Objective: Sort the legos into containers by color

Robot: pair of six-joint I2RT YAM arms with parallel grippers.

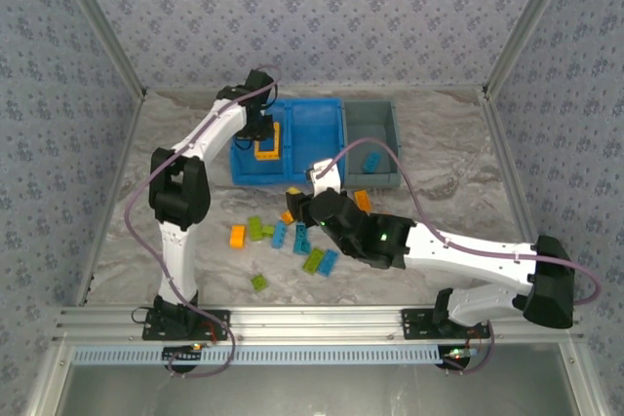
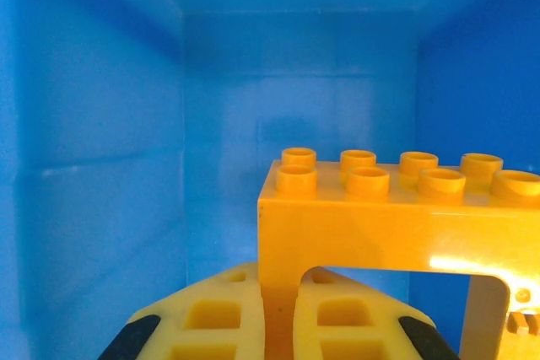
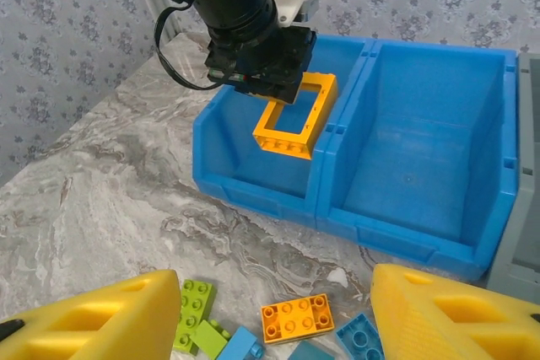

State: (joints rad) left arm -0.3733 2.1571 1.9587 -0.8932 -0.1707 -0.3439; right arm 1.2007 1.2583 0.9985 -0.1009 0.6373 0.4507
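**Item in hand.** The orange frame [image 3: 295, 115] hangs over the left compartment of the blue bin [image 3: 253, 183]. It is tilted, with its studded end toward the front of the bin. In the right wrist view one long side lies close to the divider between the two compartments. Whether it touches the divider cannot be told.

**Step, as judged.** The frame is being deposited in the left compartment. To do this well:
- Shift the frame toward the middle of the compartment, away from the divider.
- Lower it below the rim before letting go, so that it neither bounces out nor hangs up on an edge.
- Part the jaws fully and withdraw straight up, since the open frame could snag a finger.

**Left gripper** [image 2: 278, 326]. It is closed on one narrow side of the frame, and the left wrist view shows the orange bar pinched between the two yellow pads. The blue walls surround it on three sides, so the fingers appear to be at or inside the compartment.

**Right gripper** [image 3: 274, 326]. Its jaws stand apart with nothing between them. It hovers over the loose legos [image 1: 292, 236] on the table, just in front of the blue bin. An orange brick [image 3: 295, 318] and a lime green brick [image 3: 192, 314] lie below it, untouched.

**Surroundings.** The grey bin [image 1: 395, 138] stands against the right side of the blue bin.
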